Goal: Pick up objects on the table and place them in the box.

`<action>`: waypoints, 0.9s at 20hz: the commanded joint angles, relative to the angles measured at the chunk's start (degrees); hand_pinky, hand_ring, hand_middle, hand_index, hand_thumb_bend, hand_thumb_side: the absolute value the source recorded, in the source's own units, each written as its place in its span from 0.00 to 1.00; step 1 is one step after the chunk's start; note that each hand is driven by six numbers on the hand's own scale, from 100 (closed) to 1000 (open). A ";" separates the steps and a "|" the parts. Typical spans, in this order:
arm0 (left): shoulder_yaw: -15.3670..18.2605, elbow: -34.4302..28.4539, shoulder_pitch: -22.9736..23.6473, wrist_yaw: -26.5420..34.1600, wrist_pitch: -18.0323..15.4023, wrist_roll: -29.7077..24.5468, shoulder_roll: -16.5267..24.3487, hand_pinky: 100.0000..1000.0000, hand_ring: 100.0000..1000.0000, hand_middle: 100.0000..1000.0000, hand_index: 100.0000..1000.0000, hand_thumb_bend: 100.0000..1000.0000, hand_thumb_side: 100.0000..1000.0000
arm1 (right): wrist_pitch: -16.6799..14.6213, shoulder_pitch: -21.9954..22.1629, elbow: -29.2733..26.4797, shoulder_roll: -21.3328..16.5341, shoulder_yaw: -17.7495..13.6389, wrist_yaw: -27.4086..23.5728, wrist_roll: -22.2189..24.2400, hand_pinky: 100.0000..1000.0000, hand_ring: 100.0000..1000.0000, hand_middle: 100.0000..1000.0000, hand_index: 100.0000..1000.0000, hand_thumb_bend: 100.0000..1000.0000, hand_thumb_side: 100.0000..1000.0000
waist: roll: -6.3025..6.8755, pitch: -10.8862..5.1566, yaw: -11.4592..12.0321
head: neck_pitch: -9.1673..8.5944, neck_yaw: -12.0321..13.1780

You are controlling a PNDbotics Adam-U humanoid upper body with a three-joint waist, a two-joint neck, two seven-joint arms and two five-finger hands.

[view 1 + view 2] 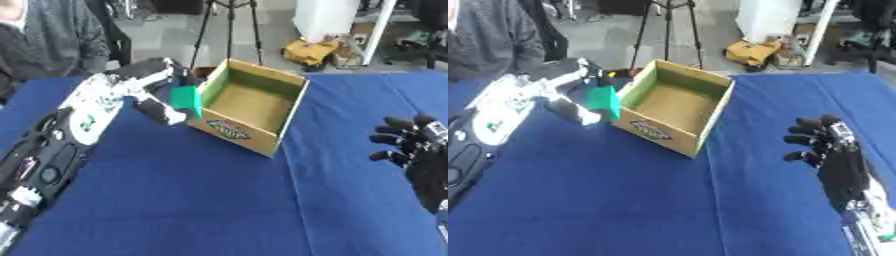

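The blue-covered table (219, 200) carries an open cardboard box (249, 102) at about twelve o'clock, its inside apparently empty. The left hand (153, 92), at ten o'clock, curls round a green block (185, 97) held in the air by the box's left corner, probably for lifting over. The right hand (824, 145) idles at four o'clock, fingers relaxed, holding nothing.

The left arm is extended from the lower left up and inward, its hand (162, 97) being closed with the fingers (166, 112) curled round a green object, while the right hand (833, 155) is held upright at the right edge, fingers relaxed and slightly bent, nothing being grasped.
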 commanded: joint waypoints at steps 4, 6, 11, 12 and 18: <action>3.62 7.34 -5.36 -8.11 2.75 12.04 -3.53 0.18 0.18 0.22 0.41 0.00 0.17 | 0.12 -2.21 -0.74 -1.06 0.70 0.47 1.04 0.48 0.70 0.65 0.78 0.00 0.95 | 0.84 0.93 -2.55 | -2.58 2.42; 4.52 10.08 -6.56 -11.14 2.67 14.93 -4.66 0.20 0.20 0.23 0.43 0.00 0.17 | 0.20 -2.87 -0.82 -1.08 0.94 0.58 1.26 0.48 0.70 0.65 0.78 0.00 0.95 | 1.26 1.78 -3.74 | -3.57 3.13; 6.18 15.32 -8.66 -17.49 1.85 18.48 -6.94 0.24 0.24 0.28 0.47 0.00 0.21 | 0.30 -4.52 -1.16 -1.08 1.42 0.86 1.79 0.48 0.70 0.65 0.78 0.00 0.95 | 2.22 3.36 -6.27 | -5.37 4.38; 6.46 16.33 -8.81 -18.26 1.77 18.47 -7.51 0.25 0.25 0.29 0.48 0.00 0.22 | 0.32 -4.67 -1.23 -1.03 1.51 0.87 1.89 0.48 0.70 0.65 0.78 0.00 0.95 | 2.38 3.58 -6.64 | -5.57 4.61; 6.34 19.70 -8.05 -21.97 0.65 14.41 -9.59 0.37 0.37 0.39 0.58 0.00 0.33 | 0.37 -4.88 -1.33 -0.83 1.58 0.94 1.98 0.48 0.70 0.65 0.78 0.00 0.96 | 2.77 4.13 -7.61 | -5.96 4.93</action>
